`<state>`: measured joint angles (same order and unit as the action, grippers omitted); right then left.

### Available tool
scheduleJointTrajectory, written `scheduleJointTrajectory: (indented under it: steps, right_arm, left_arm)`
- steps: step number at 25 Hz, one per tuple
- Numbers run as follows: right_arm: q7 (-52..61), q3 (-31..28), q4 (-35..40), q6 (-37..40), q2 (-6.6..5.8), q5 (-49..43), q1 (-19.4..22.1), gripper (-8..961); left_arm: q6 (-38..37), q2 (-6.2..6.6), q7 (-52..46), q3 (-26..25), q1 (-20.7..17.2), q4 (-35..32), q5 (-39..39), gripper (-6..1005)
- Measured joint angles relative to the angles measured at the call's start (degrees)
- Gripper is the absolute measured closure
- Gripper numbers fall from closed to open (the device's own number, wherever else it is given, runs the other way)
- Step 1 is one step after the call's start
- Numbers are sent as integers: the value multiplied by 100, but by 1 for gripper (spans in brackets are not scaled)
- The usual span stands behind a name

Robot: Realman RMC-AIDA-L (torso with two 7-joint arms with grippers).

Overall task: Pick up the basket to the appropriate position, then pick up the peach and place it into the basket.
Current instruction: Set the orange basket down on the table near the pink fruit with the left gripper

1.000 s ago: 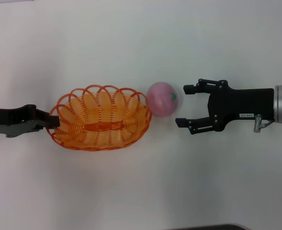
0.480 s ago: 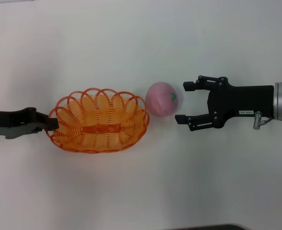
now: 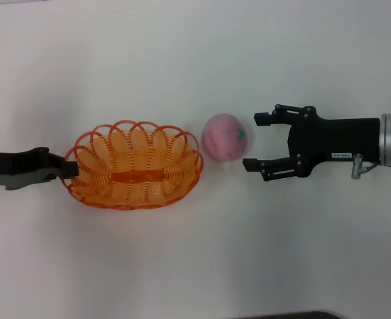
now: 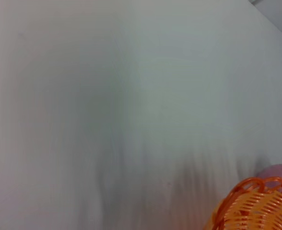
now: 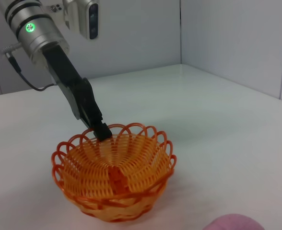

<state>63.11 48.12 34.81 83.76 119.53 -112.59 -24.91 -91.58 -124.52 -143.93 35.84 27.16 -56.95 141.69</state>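
The left gripper (image 3: 69,169) is clamped on the outer end of the basket (image 3: 134,166), its tips pinching the scalloped rim there; in the right wrist view the same gripper (image 5: 102,131) bites the rim on the far side of the basket (image 5: 114,178). The right gripper (image 3: 252,143) stands wide, jaws spread, just short of the peach (image 3: 227,137), which sits right in front of its fingertips without touching them.

The peach lies between the right gripper and the basket's near end, apart from the rim by a thin gap. Its green leaf mark faces the gripper.

The white table (image 3: 195,60) runs bare on every side of both arms, with broad room ahead of and behind them. A dark edge shows at the near border of the head view.

One basket, one peach, two grippers. In the left wrist view only a rim corner of the basket (image 4: 256,206) and a sliver of the peach (image 4: 280,173) show.
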Motion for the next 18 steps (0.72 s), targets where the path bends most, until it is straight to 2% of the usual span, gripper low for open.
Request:
scheduleJointTrajectory:
  steps: [18]
  right_arm:
    - [0, -13, 71, 0, 1, 0, -6, 28]
  left_arm:
    - [170, -5, -42, 17, -90, 29, -128, 947]
